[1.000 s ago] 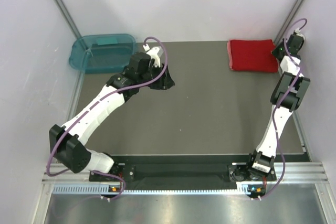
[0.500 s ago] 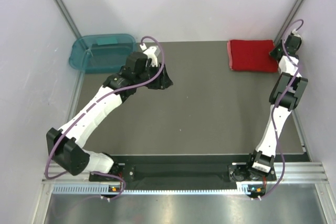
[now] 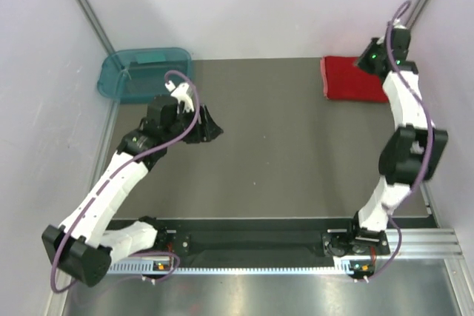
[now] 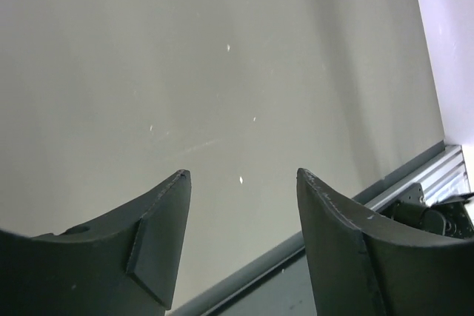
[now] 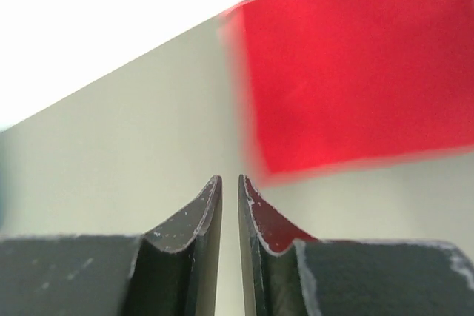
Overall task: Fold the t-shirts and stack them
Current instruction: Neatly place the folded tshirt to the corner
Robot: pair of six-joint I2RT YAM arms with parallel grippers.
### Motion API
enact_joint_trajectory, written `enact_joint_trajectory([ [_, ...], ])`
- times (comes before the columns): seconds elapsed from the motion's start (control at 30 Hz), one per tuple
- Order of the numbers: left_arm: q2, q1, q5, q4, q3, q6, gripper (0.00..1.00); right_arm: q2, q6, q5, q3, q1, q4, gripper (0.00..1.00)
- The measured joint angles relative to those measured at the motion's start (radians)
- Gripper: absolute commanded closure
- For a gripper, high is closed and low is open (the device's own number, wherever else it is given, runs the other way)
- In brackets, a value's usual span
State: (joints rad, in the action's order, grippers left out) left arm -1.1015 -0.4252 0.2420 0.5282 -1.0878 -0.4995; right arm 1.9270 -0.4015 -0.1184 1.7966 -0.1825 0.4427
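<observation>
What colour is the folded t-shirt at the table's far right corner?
Deep red. The folded t-shirt shows best in the top external view.

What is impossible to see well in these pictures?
Shirt: top view, right edge hidden by right arm; layers too small to count.
Shirt: right wrist view, blurred, cut by frame edges.
Tub: top view, contents unclear through tinted plastic.
</observation>
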Motion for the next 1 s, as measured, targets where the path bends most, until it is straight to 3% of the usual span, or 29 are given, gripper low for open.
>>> enact_joint_trajectory([
  [0.23,0.171,0.012,0.016,-0.047,0.188,-0.060,0.30,-0.530,-0.040,-0.065,-0.550,0.228,-0.068,0.83],
  [0.43,0.356,0.013,0.060,-0.223,0.465,-0.205,0.29,-0.851,-0.152,-0.128,-1.046,0.287,-0.111,0.75],
  [0.63,0.493,0.013,0.151,-0.486,0.781,-0.437,0.28,-1.217,-0.268,-0.187,-1.367,0.288,-0.079,0.48],
  [0.7,0.541,0.014,0.166,-0.537,0.855,-0.500,0.28,-1.327,-0.311,-0.199,-1.427,0.288,-0.074,0.31],
  [0.73,0.614,0.014,0.177,-0.589,0.934,-0.565,0.28,-1.396,-0.337,-0.205,-1.464,0.289,-0.073,0.07],
  [0.77,0.661,0.014,0.185,-0.614,0.978,-0.608,0.28,-1.450,-0.361,-0.210,-1.493,0.289,-0.066,0.00],
  [1.0,1.035,0.014,0.241,-0.655,1.049,-0.822,0.26,-1.704,-0.459,-0.282,-1.648,0.289,0.016,0.00],
])
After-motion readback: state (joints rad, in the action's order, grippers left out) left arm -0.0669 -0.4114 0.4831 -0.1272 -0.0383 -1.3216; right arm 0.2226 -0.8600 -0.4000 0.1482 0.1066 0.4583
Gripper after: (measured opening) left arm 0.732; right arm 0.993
